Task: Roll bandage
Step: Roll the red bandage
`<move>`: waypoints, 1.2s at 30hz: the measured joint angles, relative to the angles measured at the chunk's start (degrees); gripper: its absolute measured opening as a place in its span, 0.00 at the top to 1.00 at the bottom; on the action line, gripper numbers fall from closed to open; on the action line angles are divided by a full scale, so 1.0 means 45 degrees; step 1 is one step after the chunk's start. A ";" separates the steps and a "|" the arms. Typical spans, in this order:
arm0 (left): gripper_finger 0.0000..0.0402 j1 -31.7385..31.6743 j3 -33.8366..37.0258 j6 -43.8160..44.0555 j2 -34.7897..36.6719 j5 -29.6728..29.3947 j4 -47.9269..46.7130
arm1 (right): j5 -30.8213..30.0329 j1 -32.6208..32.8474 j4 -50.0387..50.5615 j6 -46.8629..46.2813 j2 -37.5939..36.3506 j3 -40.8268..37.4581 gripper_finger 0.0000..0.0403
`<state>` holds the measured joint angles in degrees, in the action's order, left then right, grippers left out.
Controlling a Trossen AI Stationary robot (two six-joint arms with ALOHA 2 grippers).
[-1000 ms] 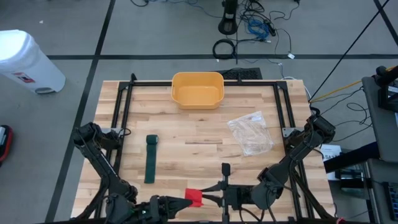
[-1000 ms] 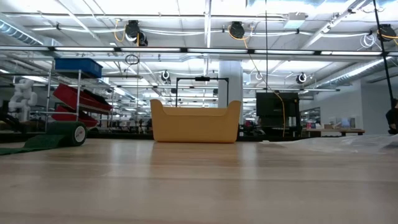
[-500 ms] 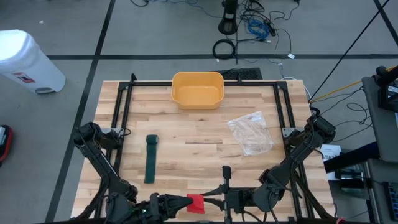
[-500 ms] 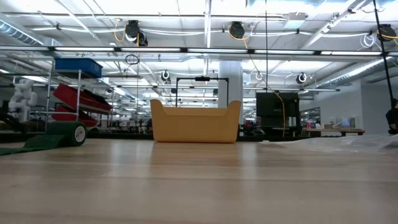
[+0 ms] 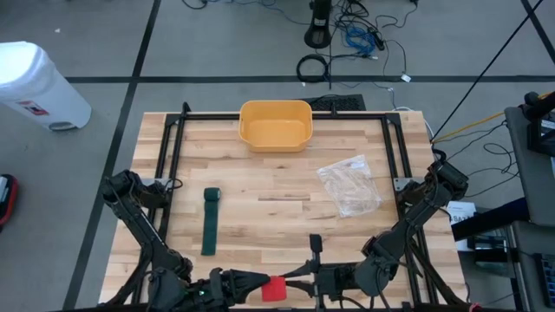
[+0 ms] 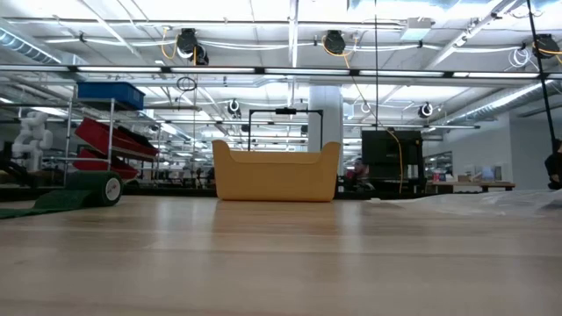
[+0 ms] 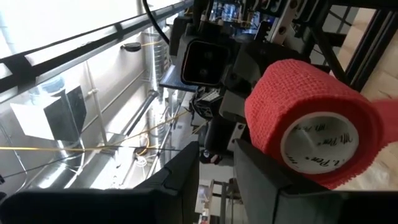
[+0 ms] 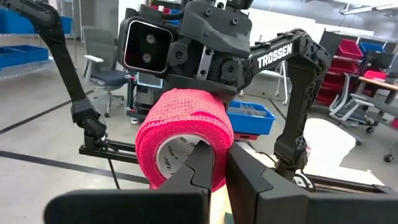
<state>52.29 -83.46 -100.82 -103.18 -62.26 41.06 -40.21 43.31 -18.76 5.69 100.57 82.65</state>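
Two grippers meet at the 6 o'clock edge of the table [image 5: 286, 208], with the red bandage roll [image 5: 274, 289] between them. Right gripper [image 8: 214, 165] has its fingers drawn narrow, pinching the roll's wall: one finger sits inside the cardboard core, the other against the outer wrap. That grip leaves the roll's axis free, presumably so the roll can be turned or handed across. Left gripper [image 7: 214, 165] has its fingers parted a little; in its wrist view the roll sits just beside one finger, and I cannot tell whether it touches. It is not clamped there, so the right arm appears to bear the roll alone.

Green bandage strip [image 5: 209, 221] lies flat at about 8 o'clock, partly wound at its far end, well apart from both grippers. Yellow bin [image 5: 275, 125] stands at 12 o'clock. Clear plastic bag [image 5: 349, 185] lies at 3 o'clock.

Judgement: handover or regrasp step; rolling of the green strip not yet taken up.
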 joint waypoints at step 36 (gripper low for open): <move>0.73 0.0885 0.0005 0.7157 0.0000 -0.1944 0.3104 | -0.1751 0.1531 -0.0073 0.9899 0.0000 -0.0005 0.95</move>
<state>56.27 -83.44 -68.61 -103.18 -71.01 55.02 -48.08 50.20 -19.09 50.23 100.57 82.63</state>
